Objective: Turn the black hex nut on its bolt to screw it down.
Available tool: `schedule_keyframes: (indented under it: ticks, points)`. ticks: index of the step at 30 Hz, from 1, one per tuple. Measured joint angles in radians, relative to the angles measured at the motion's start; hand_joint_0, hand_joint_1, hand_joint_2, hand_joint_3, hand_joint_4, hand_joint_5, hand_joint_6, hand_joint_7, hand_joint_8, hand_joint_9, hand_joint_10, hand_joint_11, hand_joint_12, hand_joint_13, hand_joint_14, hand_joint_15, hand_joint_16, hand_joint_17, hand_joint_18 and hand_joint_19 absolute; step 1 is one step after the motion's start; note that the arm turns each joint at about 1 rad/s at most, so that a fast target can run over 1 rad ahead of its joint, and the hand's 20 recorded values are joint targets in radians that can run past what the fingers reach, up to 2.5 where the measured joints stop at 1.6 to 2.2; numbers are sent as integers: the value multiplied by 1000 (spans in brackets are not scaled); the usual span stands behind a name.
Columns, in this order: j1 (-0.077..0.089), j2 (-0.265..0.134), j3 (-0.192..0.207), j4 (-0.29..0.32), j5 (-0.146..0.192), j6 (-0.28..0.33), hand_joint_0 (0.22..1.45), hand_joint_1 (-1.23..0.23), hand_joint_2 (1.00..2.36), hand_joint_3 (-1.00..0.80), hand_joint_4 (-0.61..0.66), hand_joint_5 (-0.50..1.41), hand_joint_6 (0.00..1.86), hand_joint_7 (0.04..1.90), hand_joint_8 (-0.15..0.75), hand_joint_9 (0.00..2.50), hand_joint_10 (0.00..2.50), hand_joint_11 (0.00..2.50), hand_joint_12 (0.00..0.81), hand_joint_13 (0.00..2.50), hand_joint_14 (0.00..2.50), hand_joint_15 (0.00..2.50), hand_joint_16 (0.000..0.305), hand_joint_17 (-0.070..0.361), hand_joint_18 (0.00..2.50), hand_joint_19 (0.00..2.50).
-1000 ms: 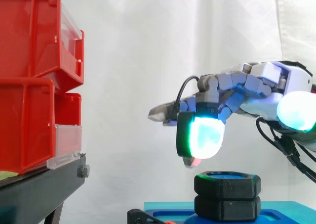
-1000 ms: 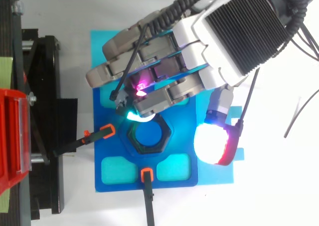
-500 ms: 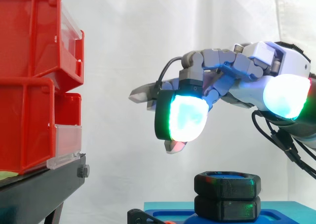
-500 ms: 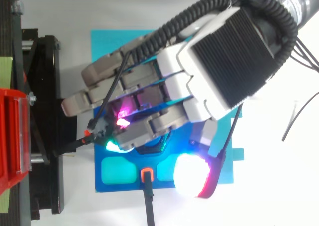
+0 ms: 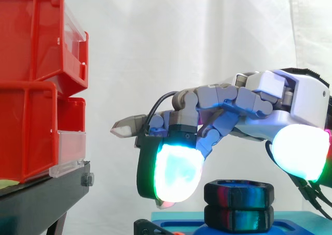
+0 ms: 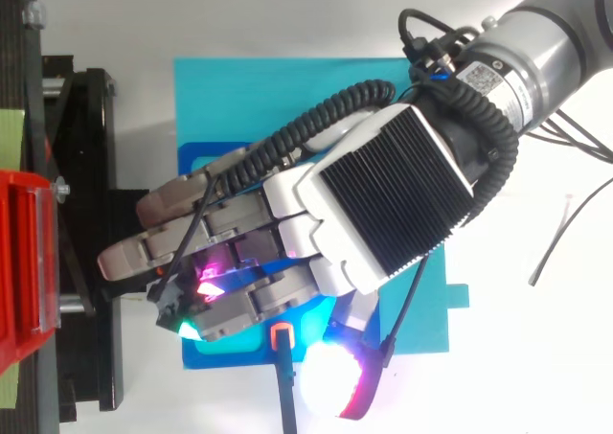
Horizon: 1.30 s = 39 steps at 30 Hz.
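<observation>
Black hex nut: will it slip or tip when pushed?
Probably won't tip: the black hex nut sits wide and flat on another black hex piece. Its flat sides should give purchase, though its sheen hints at slickness.

Open air separates the red bins on their black stand, at left, from the black hex nut low at right — the hand, fingers loosely extended, fills that gap above the nut.
</observation>
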Motion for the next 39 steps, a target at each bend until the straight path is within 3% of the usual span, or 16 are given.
schedule_keyframes:
  ticks: [4,12,39]
  points:
    - [2,0,0,-7,5,-16,442,-264,1000,-500,238,-44,502,1228,315,869,6,225,391,356,0,0,59,133,489,295]
    - [4,-1,0,-26,5,-51,486,-462,1000,-500,259,-71,502,1218,301,817,7,251,372,341,0,0,55,124,463,295]
    - [-26,0,5,-50,-63,-67,503,-475,1000,-500,287,-72,502,1219,301,842,7,260,362,386,0,0,53,119,495,319]
